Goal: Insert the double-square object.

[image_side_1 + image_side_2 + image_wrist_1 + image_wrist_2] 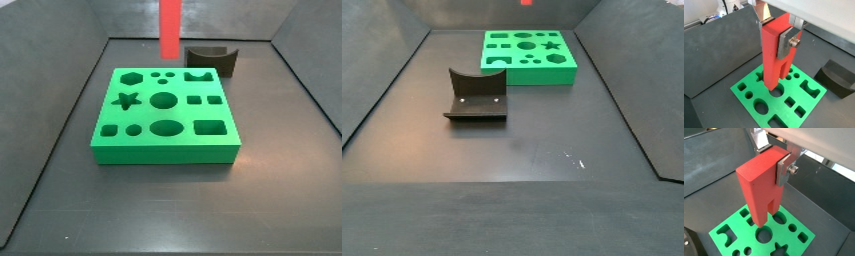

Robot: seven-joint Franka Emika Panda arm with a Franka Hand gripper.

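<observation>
My gripper is shut on the upper part of the double-square object, a tall bright-red bar. It also shows in a wrist view. The bar hangs upright, and its slotted lower end with two square prongs is well above the flat green board with shaped holes. The silver fingers clamp the bar from both sides. In a side view the bar hangs over the far edge of the board and the gripper is cut off. In a side view only a red tip shows above the board.
A dark grey fixture with a curved notch stands on the floor beside the board and shows again in a side view and a wrist view. Grey walls enclose the dark floor.
</observation>
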